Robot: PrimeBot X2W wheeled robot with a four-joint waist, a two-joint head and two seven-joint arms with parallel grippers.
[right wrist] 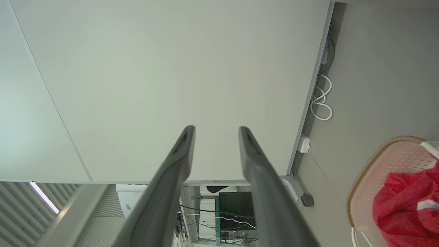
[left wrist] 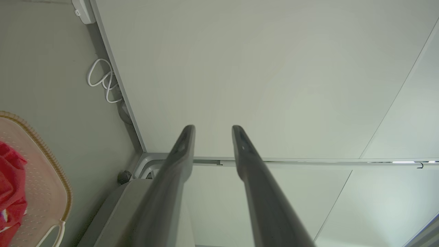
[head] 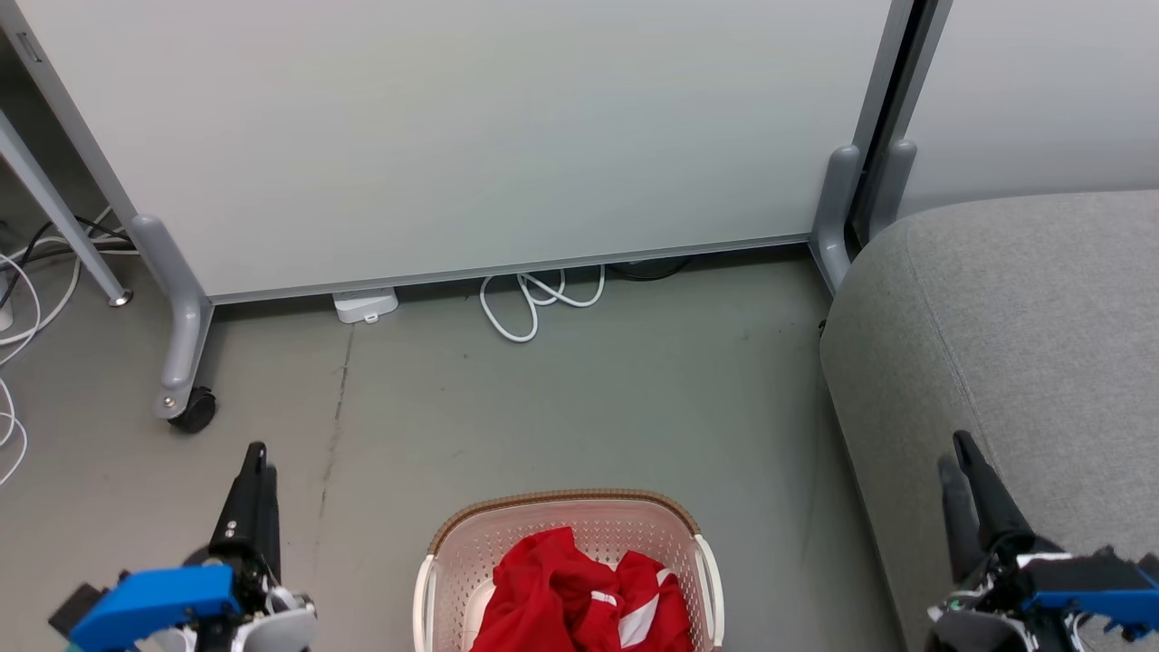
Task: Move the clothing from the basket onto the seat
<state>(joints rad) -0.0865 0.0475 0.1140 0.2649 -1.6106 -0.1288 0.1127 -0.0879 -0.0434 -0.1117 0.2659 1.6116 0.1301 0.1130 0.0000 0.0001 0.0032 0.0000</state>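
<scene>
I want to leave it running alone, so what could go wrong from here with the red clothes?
1. The clothing lies bunched in the basket, so a pinch may catch only a fold and slip.
2. The left gripper and right gripper are open and long-fingered; one could hook the basket's holes and drag it.
3. Bare floor separates basket and seat; a dangling garment might drop there.

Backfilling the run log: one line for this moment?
clothing: in basket; seat: right of basket; left end effector: open, empty; right end effector: open, empty
</scene>
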